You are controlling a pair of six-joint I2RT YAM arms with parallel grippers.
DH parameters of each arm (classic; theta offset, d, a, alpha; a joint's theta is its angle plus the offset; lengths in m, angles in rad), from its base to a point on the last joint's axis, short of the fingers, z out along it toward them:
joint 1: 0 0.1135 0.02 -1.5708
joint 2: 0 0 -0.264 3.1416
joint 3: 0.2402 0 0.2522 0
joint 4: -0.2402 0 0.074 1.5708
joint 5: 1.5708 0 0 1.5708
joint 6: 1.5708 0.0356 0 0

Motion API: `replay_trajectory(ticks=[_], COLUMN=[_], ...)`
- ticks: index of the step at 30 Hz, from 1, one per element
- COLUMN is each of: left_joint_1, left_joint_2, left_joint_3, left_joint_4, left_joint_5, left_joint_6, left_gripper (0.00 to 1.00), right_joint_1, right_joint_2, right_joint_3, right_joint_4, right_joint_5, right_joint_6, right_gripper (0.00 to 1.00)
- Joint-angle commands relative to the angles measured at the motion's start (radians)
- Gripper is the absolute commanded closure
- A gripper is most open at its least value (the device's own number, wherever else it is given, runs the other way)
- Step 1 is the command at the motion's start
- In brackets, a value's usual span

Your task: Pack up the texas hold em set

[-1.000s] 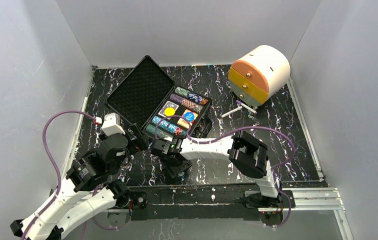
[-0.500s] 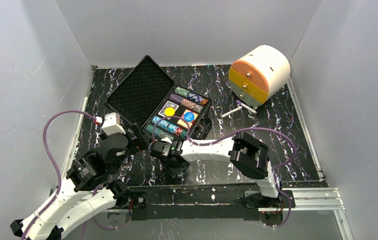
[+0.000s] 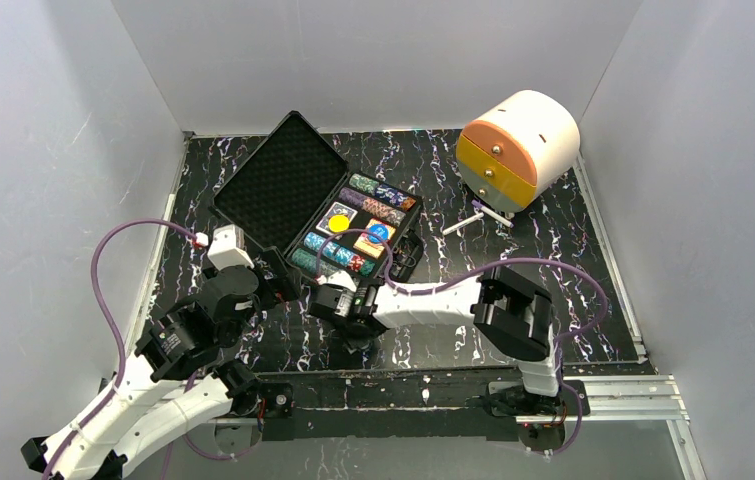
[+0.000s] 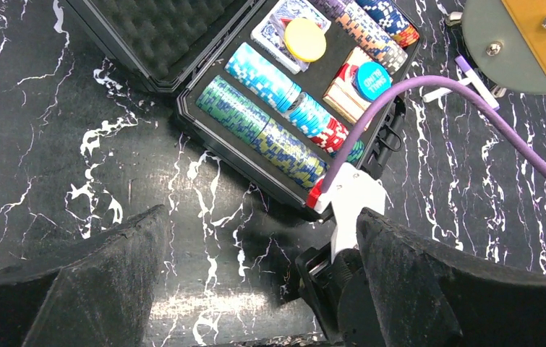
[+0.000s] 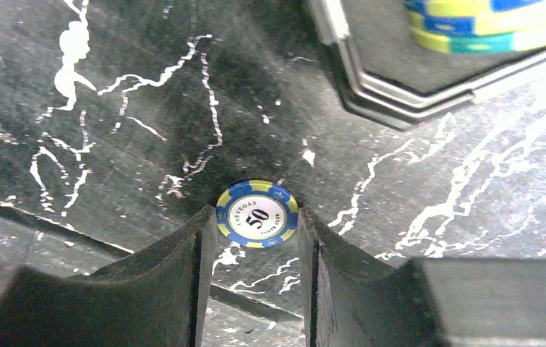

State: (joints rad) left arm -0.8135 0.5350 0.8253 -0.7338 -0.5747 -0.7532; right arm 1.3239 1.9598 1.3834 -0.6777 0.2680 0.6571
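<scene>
1. Chip [image 5: 257, 215], blue and yellow and marked 50, lies flat on the table [image 5: 111, 108] just off a corner of the open black case [image 3: 278, 185].
2. The right gripper [image 5: 256, 217] straddles it, fingers pressed to both edges.
3. The left gripper [image 4: 255, 289] hangs beside the case, jaws spread wide, holding nothing.

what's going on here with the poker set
The right hand is down at the table, its fingers against both edges of a loose chip that lies flat just outside the open case. The case already holds rows of chips and two round buttons. The left hand hangs wide open above the table by the case's near side, holding nothing.
</scene>
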Motion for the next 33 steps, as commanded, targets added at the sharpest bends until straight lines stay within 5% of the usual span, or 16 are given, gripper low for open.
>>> replay_trajectory(ticks=[1,19,33], left_joint_1=[0.002,0.004,-0.025], left_joint_2=[0.008,0.011,0.209], left_joint_3=[-0.012,-0.162,-0.494], left_joint_4=[0.008,0.147,0.873], left_joint_5=[-0.002,0.187,0.533], left_joint_6=[-0.023,-0.108,-0.181], left_gripper=[0.02,0.02,0.16], right_joint_1=[-0.006,-0.127,-0.364], right_joint_2=[-0.086,-0.287,-0.495], right_joint_3=[-0.058,-0.235,-0.448], right_joint_4=[0.027,0.041,0.169], right_joint_5=[0.089,0.084,-0.123], right_joint_6=[0.034,0.169,0.308], right_gripper=[0.57,0.55,0.54])
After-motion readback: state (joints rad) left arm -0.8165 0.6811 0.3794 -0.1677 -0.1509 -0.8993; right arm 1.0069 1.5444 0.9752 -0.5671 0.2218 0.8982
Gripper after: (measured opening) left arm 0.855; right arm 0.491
